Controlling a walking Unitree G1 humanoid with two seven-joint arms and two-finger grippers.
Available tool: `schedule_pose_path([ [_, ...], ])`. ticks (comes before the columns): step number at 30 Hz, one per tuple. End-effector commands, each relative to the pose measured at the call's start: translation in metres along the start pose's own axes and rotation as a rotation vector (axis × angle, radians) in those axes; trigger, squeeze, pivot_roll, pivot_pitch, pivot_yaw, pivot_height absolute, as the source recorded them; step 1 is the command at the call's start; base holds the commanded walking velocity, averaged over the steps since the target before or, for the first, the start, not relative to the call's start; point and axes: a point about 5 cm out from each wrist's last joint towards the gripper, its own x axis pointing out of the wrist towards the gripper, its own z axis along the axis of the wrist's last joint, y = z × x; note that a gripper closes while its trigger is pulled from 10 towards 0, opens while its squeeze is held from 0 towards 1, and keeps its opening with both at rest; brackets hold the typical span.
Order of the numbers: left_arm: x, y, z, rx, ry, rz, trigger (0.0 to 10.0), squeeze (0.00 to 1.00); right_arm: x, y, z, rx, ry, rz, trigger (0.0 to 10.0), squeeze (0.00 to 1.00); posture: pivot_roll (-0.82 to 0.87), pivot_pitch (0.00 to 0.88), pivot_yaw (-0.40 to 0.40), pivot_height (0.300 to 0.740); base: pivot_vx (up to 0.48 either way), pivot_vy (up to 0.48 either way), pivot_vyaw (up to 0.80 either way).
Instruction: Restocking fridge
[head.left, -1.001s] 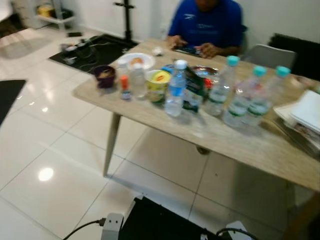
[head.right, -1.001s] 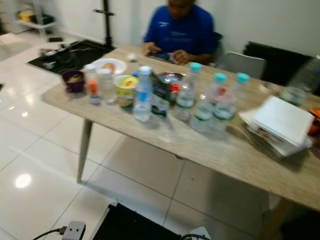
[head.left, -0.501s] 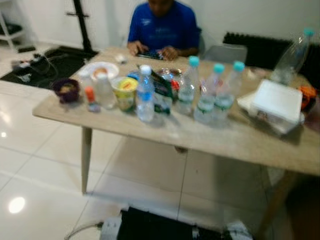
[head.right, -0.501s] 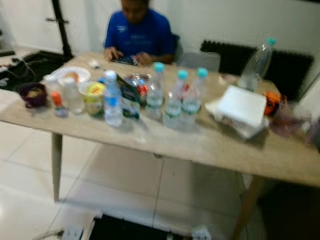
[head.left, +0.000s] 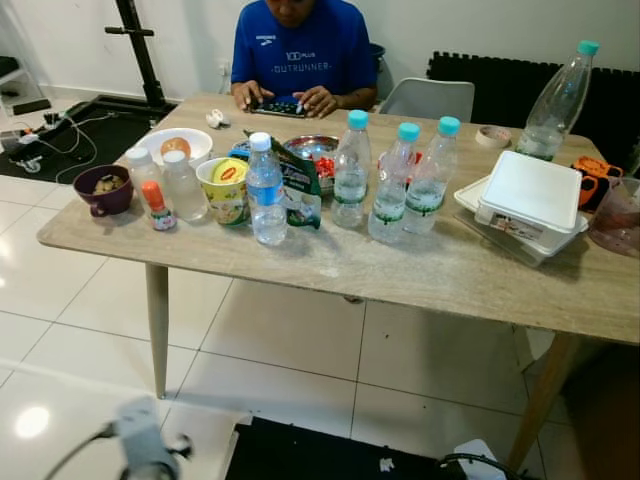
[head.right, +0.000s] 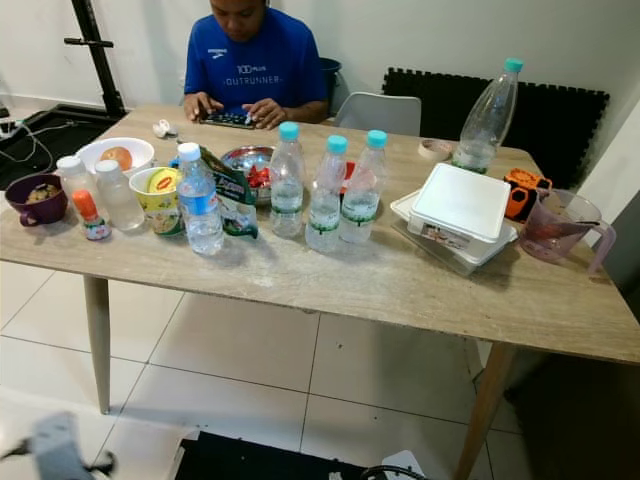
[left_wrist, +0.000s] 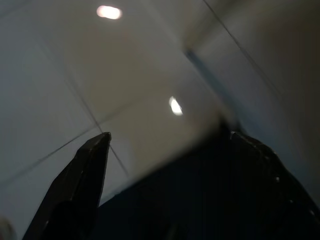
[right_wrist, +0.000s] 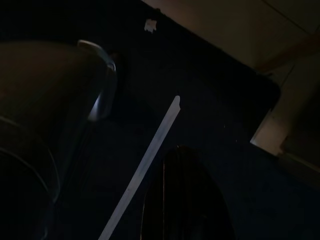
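Facing table (head.left: 420, 275) — pink jug (head.right: 560, 228) beside white box (head.right: 462, 203).

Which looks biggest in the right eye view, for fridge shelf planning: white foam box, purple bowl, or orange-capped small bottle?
1. White foam box
2. Purple bowl
3. Orange-capped small bottle
All stand at similar depth, so the ranking seems safe.
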Motion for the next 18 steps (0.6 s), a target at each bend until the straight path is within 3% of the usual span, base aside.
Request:
schedule_pose_path([
  [1,0.003,0.008,0.014,-0.083,-0.047,0.056,10.0,0.00,-0.001,-0.002,-0.003,0.012,0.005,-0.013,10.0,0.00,-0.02,0.025,-0.034,0.740,0.000,0.000,0.00],
  [3,0.008,0.012,0.048,-0.203,-0.149,0.092,10.0,0.00,-0.001,-0.001,-0.002,0.007,0.006,-0.010,10.0,0.00,-0.02,0.035,-0.035,0.740,0.000,0.000,0.00],
  [4,0.008,0.012,0.048,-0.203,-0.149,0.092,10.0,0.00,-0.001,-0.001,-0.002,0.007,0.006,-0.010,10.0,0.00,-0.02,0.035,-0.035,0.740,0.000,0.000,0.00],
  [5,0.009,0.016,0.068,-0.246,-0.206,0.114,10.0,0.00,0.000,-0.001,-0.002,0.007,0.006,-0.010,10.0,0.00,-0.02,0.037,-0.035,0.740,0.000,0.000,0.00],
  [6,0.009,0.016,0.068,-0.246,-0.206,0.114,10.0,0.00,0.000,-0.001,-0.002,0.007,0.006,-0.010,10.0,0.00,-0.02,0.037,-0.035,0.740,0.000,0.000,0.00],
  [8,0.008,0.027,0.115,-0.328,-0.350,0.166,10.0,0.00,0.000,-0.001,-0.002,0.008,0.007,-0.014,10.0,0.00,-0.02,0.040,-0.034,0.740,0.000,0.000,0.00],
  [9,0.008,0.027,0.115,-0.328,-0.350,0.166,10.0,0.00,0.000,-0.001,-0.002,0.008,0.007,-0.014,10.0,0.00,-0.02,0.040,-0.034,0.740,0.000,0.000,0.00],
  [11,0.001,0.036,0.165,-0.414,-0.509,0.184,10.0,0.00,0.000,-0.002,-0.003,0.009,0.009,-0.018,10.0,0.00,-0.02,0.045,-0.036,0.740,0.000,0.000,0.00],
  [12,0.001,0.036,0.165,-0.414,-0.509,0.184,10.0,0.00,0.000,-0.002,-0.003,0.009,0.009,-0.018,10.0,0.00,-0.02,0.045,-0.036,0.740,0.000,0.000,0.00],
  [13,-0.006,0.039,0.193,-0.459,-0.603,0.175,10.0,0.00,-0.001,-0.002,-0.003,0.008,0.012,-0.019,10.0,0.00,-0.02,0.048,-0.034,0.740,0.000,0.000,0.00],
  [14,-0.006,0.039,0.193,-0.459,-0.603,0.175,10.0,0.00,-0.001,-0.002,-0.003,0.008,0.012,-0.019,10.0,0.00,-0.02,0.048,-0.034,0.740,0.000,0.000,0.00],
  [15,-0.013,0.036,0.214,-0.479,-0.676,0.136,10.0,0.00,-0.001,-0.002,-0.004,0.008,0.013,-0.019,10.0,0.00,-0.02,0.051,-0.033,0.740,0.000,0.000,0.00],
  [17,-0.036,0.010,0.263,-0.477,-0.873,-0.072,10.0,0.00,-0.001,-0.001,-0.004,0.008,0.014,-0.018,10.0,0.00,-0.02,0.054,-0.032,0.740,0.000,0.000,0.00],
  [18,-0.036,0.010,0.263,-0.477,-0.873,-0.072,10.0,0.00,-0.001,-0.001,-0.004,0.008,0.014,-0.018,10.0,0.00,-0.02,0.054,-0.032,0.740,0.000,0.000,0.00],
])
